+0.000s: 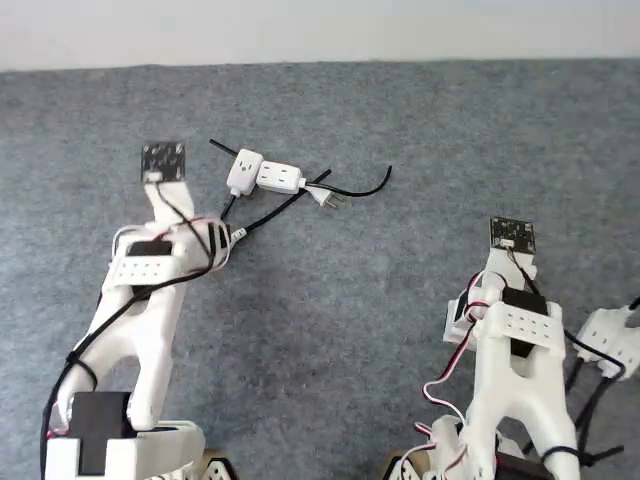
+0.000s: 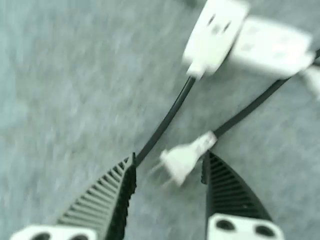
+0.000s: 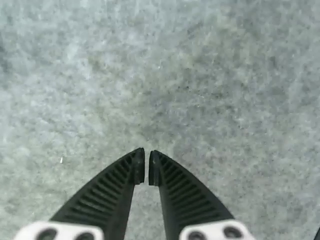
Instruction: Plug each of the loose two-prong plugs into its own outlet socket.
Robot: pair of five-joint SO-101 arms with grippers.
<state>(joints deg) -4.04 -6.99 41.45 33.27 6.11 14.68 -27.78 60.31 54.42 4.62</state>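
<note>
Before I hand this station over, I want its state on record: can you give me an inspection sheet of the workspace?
Surface: grey felt-like mat, no spills seen.
Job's things: slotted outlet block touching a second white block at the far side. One plug lies loose beside them, prongs bare. A second plug lies on the mat nearer the left arm.
Clutter: white piece at the right edge, kind unclear.
Grippers: left jaws open, either side of the second plug; right jaws shut over bare mat.
Cables: black leads trail from block and plugs across the mat.
Surroundings: pale band beyond the mat.
</note>
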